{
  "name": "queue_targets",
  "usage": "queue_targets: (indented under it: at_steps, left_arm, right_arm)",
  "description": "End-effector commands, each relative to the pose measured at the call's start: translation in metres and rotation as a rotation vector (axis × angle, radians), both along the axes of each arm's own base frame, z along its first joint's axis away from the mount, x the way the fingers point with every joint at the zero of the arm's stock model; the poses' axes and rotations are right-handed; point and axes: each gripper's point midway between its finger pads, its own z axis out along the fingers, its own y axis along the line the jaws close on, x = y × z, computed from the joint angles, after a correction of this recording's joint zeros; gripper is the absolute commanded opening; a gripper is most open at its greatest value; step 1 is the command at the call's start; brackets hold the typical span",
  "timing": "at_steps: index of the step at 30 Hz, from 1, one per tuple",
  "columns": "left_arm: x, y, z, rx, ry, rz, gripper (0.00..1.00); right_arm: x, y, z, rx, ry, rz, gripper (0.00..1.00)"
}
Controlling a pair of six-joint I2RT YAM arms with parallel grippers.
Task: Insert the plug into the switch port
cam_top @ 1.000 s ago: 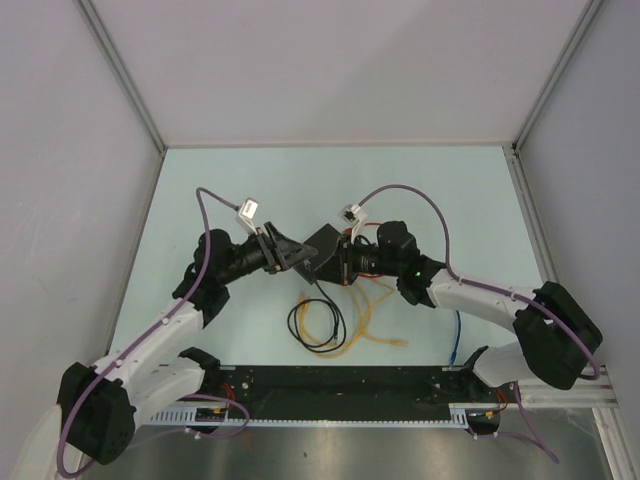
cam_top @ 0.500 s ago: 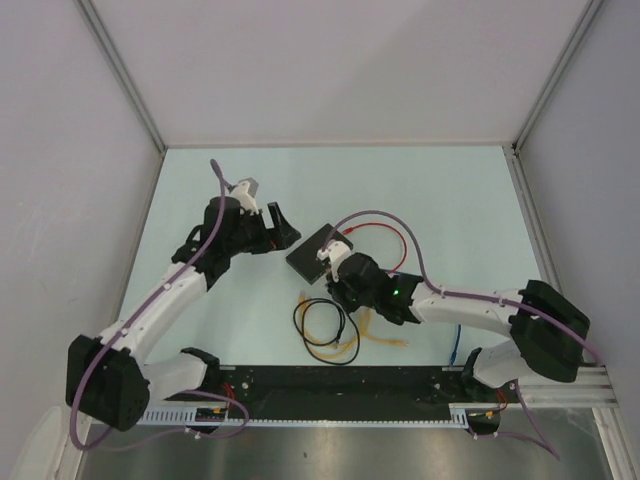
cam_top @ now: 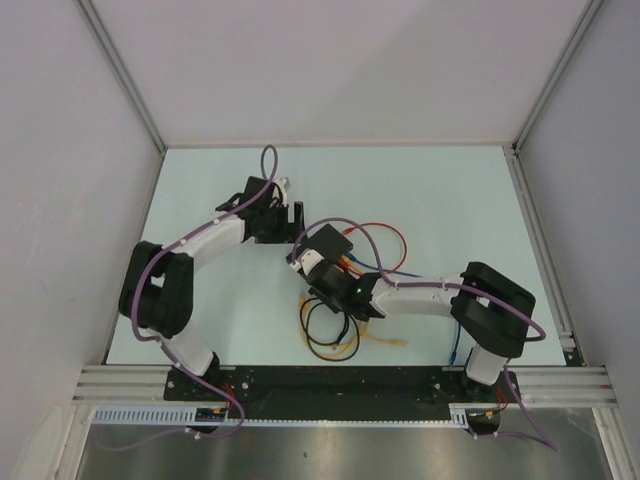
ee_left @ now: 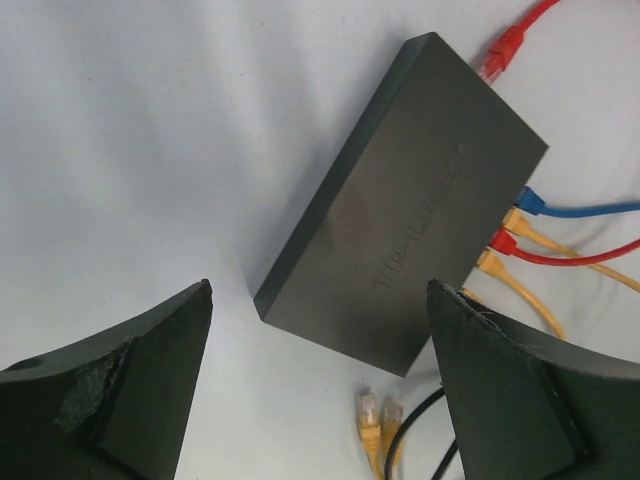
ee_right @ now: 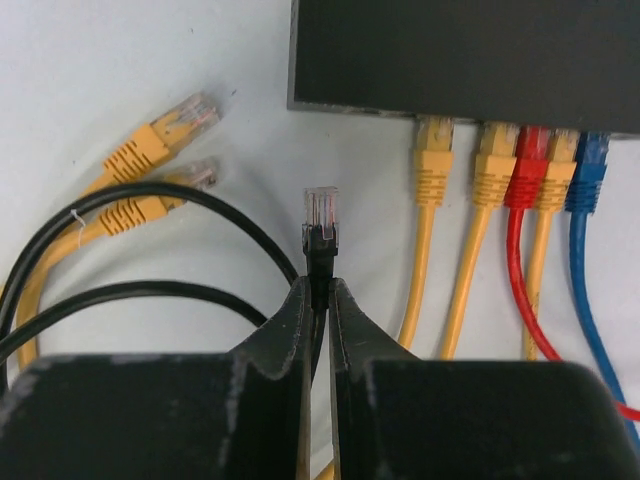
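Partway: right tool (ee_right: 320, 290) pinches the black plug (ee_right: 320, 215), short of the switch (ee_right: 470, 50), not yet inserted; left tool (ee_left: 320, 290) gapes empty.

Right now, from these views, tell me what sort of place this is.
Probably a robot test cell in a lab: blank white panels box in a pale table, and a switch with coloured patch cables lies on it.

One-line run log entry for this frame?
phase: pre-insert | right end effector: shut on black plug, short of switch | left end effector: open, empty, facing switch
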Motion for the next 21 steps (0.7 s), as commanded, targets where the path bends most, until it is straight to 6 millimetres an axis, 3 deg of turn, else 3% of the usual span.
queue_targets:
  at_steps: [1,8,14,21]
  left_arm:
    - [0.011,-0.002,-0.002,0.022,-0.003,-0.05,0.91]
    - [0.002,-0.006,-0.023,0.009,0.053,-0.077,0.88]
    - [-0.005,-0.013,-0.031,-0.025,0.096,-0.104,0.88]
    - [-0.007,-0.018,-0.036,-0.049,0.124,-0.121,0.87]
  right_arm:
    - [0.02,0.015,0.012,0.017,-0.049,-0.007,0.0]
    - [0.033,0.019,0.004,-0.006,-0.032,-0.021,0.0]
    - [0.039,0.012,-0.005,-0.039,-0.014,-0.041,0.0]
    - [0.044,0.018,-0.002,-0.031,-0.018,-0.046,0.0]
